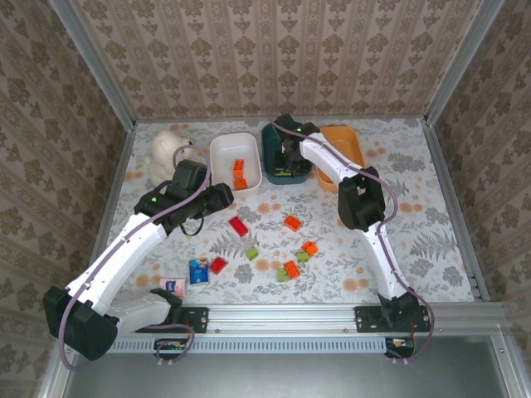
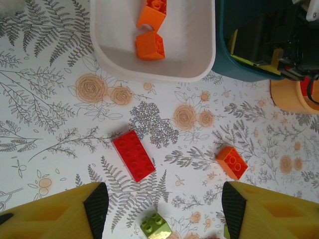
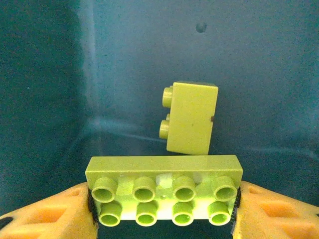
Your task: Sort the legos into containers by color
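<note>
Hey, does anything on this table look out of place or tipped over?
Two things. A white teddy bear sits beside the white tub, and a blue-and-white packet lies among the loose bricks; neither is a lego. Inside the teal tub, one small green brick lies on its side, studs pointing sideways.

Your left hand (image 2: 164, 204) hangs open, pointing down; your right hand (image 3: 163, 211), stretched toward the worktop's far edge, is releasing a lime brick (image 3: 163, 172).
</note>
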`<state>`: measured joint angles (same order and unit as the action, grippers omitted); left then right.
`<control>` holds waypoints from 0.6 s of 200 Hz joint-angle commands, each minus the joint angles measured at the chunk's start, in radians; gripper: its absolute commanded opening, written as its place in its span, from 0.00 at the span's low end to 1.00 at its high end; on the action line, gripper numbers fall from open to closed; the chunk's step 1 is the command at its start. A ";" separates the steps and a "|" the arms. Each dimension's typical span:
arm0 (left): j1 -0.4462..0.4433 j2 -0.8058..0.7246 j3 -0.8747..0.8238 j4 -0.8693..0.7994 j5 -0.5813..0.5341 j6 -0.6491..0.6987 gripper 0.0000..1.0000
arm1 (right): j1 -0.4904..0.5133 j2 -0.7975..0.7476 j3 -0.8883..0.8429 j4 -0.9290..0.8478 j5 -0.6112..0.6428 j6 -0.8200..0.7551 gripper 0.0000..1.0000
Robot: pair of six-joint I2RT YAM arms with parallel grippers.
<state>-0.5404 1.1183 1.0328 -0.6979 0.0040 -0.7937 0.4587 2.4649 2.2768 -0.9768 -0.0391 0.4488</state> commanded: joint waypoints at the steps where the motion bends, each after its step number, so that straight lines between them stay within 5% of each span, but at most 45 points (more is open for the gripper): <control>1: 0.008 0.011 0.021 0.012 0.007 -0.013 0.65 | -0.002 0.004 0.021 -0.040 -0.022 -0.007 0.66; 52: 0.007 0.012 0.023 0.014 0.010 -0.012 0.65 | -0.003 -0.026 0.082 -0.063 -0.013 -0.021 0.82; 120: 0.007 0.002 0.030 0.001 0.018 0.019 0.65 | -0.011 -0.264 0.103 -0.023 0.025 -0.039 0.78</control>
<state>-0.5404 1.1286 1.0328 -0.6918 0.0055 -0.7933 0.4530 2.3989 2.4065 -1.0222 -0.0376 0.4381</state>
